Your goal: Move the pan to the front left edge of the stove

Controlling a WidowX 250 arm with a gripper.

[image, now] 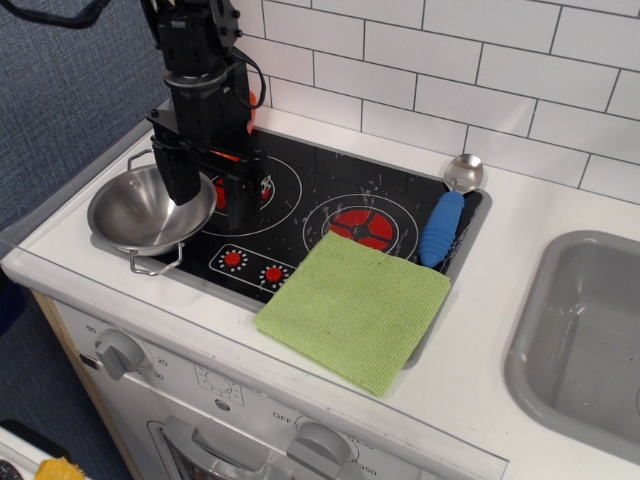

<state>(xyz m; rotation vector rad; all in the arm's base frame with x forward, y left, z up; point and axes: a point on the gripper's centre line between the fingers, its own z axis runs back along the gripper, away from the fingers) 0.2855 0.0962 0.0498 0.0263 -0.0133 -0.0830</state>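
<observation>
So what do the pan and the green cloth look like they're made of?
The pan looks like polished stainless steel: mirror-bright bowl with thin wire loop handles. The green cloth seems to be soft microfiber or terry, matte with a fine nubby weave, though the exact fibre can't be told.

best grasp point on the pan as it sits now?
The rim of the pan, pinched from above. The bowl sits upright and open at the stove's front left, so its thin wall fits between the fingers. The gripper is at the right-hand rim. The wire handles look too thin to hold securely.
</observation>
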